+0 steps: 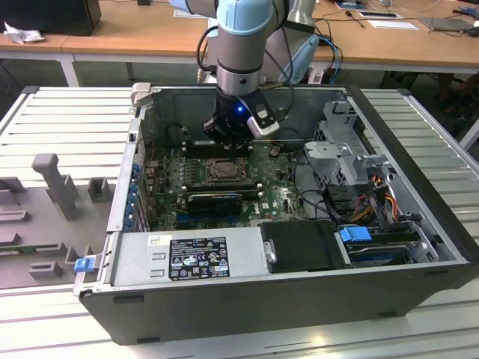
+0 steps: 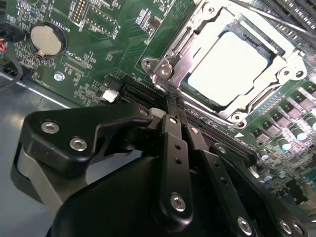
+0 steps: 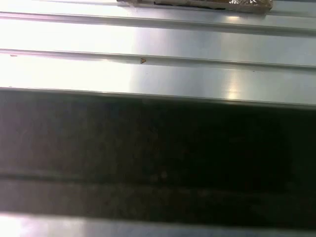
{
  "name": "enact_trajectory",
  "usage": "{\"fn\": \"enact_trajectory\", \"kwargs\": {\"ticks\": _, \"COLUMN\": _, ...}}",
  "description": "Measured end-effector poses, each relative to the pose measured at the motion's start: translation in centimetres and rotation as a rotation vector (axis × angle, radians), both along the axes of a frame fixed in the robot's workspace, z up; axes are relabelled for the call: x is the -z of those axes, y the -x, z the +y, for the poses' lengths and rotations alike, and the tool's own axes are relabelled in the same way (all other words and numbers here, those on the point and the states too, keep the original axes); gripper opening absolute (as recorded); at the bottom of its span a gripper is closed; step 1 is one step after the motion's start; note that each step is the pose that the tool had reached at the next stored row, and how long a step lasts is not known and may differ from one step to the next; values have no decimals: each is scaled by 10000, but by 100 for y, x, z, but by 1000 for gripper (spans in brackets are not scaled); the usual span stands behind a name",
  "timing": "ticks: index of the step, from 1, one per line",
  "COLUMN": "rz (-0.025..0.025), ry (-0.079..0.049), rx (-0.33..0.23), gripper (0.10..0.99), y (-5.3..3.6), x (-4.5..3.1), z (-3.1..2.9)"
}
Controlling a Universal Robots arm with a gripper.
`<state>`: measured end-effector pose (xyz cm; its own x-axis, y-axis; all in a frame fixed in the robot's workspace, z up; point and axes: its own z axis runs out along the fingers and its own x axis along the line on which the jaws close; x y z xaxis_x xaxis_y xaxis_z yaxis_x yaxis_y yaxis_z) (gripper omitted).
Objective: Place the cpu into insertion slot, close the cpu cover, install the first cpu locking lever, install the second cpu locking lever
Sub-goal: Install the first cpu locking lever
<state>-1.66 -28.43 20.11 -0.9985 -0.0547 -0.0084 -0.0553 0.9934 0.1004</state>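
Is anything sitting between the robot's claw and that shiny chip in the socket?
Nothing visible does. In the second wrist view the gripper sits beside the socket's corner, and the cpu lies in the insertion slot under the cpu cover, its bright face showing through the cut-out.

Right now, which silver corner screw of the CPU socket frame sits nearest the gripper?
The corner screw just above the gripper in the second wrist view; the frame's other screws lie farther off.

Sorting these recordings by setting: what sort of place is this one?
Probably a lab or workshop test bench. An opened computer case lies on a ribbed metal table, a robot arm reaches over its motherboard, and wooden desks stand behind.
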Motion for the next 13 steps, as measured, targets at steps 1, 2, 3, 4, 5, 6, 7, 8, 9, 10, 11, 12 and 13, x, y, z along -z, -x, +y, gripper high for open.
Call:
{"fn": "enact_trajectory", "kwargs": {"ticks": 1, "rz": -4, "ry": -7, "rx": 2, "gripper": 106, "y": 0, "x": -15, "z": 1}}
{"fn": "enact_trajectory", "kwargs": {"ticks": 2, "rz": 0, "ry": -1, "rx": 1, "gripper": 106, "y": 0, "x": -47, "z": 0}}
{"fn": "enact_trajectory", "kwargs": {"ticks": 3, "rz": -1, "ry": -3, "rx": 1, "gripper": 106, "y": 0, "x": -79, "z": 0}}
{"fn": "enact_trajectory", "kwargs": {"ticks": 4, "rz": 0, "ry": -2, "rx": 1, "gripper": 106, "y": 0, "x": -108, "z": 0}}
{"fn": "enact_trajectory", "kwargs": {"ticks": 5, "rz": 0, "ry": -1, "rx": 0, "gripper": 106, "y": 0, "x": -134, "z": 0}}
{"fn": "enact_trajectory", "kwargs": {"ticks": 6, "rz": -1, "ry": -4, "rx": -1, "gripper": 106, "y": 0, "x": -134, "z": -1}}
{"fn": "enact_trajectory", "kwargs": {"ticks": 7, "rz": -1, "ry": -3, "rx": -1, "gripper": 106, "y": 0, "x": -134, "z": -14}}
{"fn": "enact_trajectory", "kwargs": {"ticks": 8, "rz": 1, "ry": -1, "rx": 0, "gripper": 106, "y": 0, "x": -134, "z": -42}}
{"fn": "enact_trajectory", "kwargs": {"ticks": 9, "rz": 0, "ry": -2, "rx": -1, "gripper": 106, "y": 0, "x": -133, "z": -59}}
{"fn": "enact_trajectory", "kwargs": {"ticks": 10, "rz": 0, "ry": -3, "rx": 0, "gripper": 106, "y": 0, "x": -133, "z": -65}}
{"fn": "enact_trajectory", "kwargs": {"ticks": 11, "rz": 0, "ry": -2, "rx": 0, "gripper": 106, "y": 0, "x": -133, "z": -72}}
{"fn": "enact_trajectory", "kwargs": {"ticks": 12, "rz": 0, "ry": -2, "rx": 0, "gripper": 106, "y": 0, "x": -133, "z": -79}}
{"fn": "enact_trajectory", "kwargs": {"ticks": 13, "rz": 0, "ry": -2, "rx": 0, "gripper": 106, "y": 0, "x": -133, "z": -85}}
